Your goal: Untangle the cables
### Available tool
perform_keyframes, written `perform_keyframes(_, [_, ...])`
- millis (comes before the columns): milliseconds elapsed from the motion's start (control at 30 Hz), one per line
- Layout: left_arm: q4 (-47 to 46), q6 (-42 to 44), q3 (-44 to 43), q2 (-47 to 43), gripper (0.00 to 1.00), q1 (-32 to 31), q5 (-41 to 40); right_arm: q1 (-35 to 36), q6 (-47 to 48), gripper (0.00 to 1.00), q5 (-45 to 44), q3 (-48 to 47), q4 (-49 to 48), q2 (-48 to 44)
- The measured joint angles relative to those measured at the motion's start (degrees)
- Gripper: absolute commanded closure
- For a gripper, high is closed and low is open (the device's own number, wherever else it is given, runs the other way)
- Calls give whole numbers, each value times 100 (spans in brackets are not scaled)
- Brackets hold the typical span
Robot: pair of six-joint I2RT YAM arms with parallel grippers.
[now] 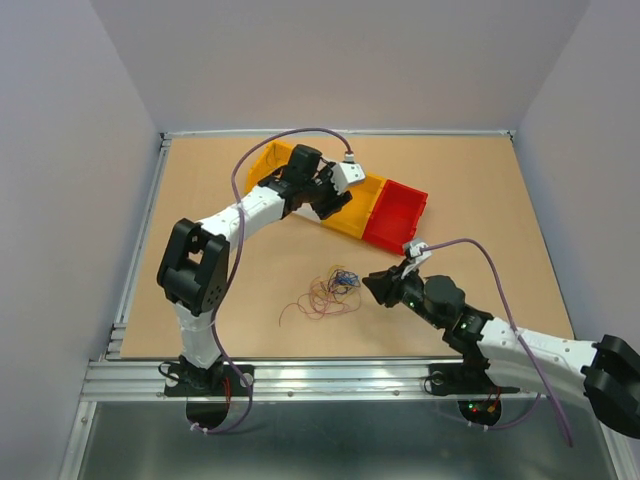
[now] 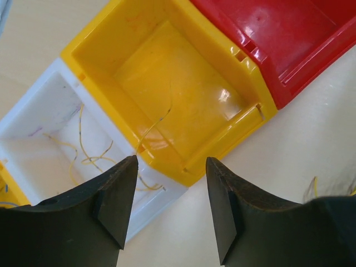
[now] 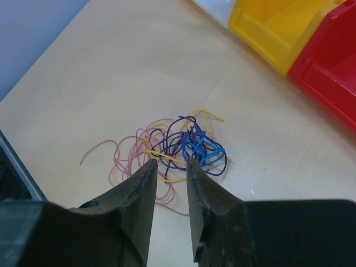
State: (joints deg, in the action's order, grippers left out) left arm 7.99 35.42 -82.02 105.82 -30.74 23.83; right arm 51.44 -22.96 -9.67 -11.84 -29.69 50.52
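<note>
The cables (image 1: 328, 291) lie in a loose tangle on the table: pink-red, yellow, blue and purple thin wires, also in the right wrist view (image 3: 181, 146). My right gripper (image 1: 375, 284) sits just right of the bunch; its jaws (image 3: 168, 162) stand partly open above the near side of the tangle, holding nothing. My left gripper (image 1: 325, 190) is open and empty over the bins; in its wrist view (image 2: 171, 162) it hovers at the near edge of the yellow bin (image 2: 167, 89) and white bin (image 2: 44, 122). Thin yellow wires (image 2: 83, 153) lie in the white bin.
A row of bins stands at the back: yellow bin (image 1: 355, 210), red bin (image 1: 397, 215), another yellow one (image 1: 268, 160) behind the left arm. A single thin wire (image 2: 158, 119) lies in the yellow bin. Metal rail runs along the table's near edge (image 1: 330, 375).
</note>
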Motion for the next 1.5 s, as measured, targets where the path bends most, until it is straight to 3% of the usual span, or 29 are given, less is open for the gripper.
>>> perform_keyframes(233, [-96, 186, -160, 391, 35, -452, -533, 0, 0, 65, 26, 0, 103, -181])
perform_keyframes(500, [9, 387, -732, 1034, 35, -481, -1119, 0, -24, 60, 63, 0, 136, -334])
perform_keyframes(600, [17, 479, -861, 1147, 41, -483, -1340, 0, -24, 60, 92, 0, 173, -328])
perform_keyframes(767, [0, 599, -1067, 1401, 61, -501, -1547, 0, -24, 60, 129, 0, 225, -313])
perform_keyframes(900, [-13, 634, -1062, 1497, 66, -520, -1711, 0, -24, 60, 153, 0, 225, -313])
perform_keyframes(1233, [-518, 627, -616, 1335, 52, -579, -2033, 0, -28, 60, 201, 0, 227, -313])
perform_keyframes(1500, [-702, 442, 57, 372, 43, -577, -1930, 0, -44, 60, 236, 0, 225, -315])
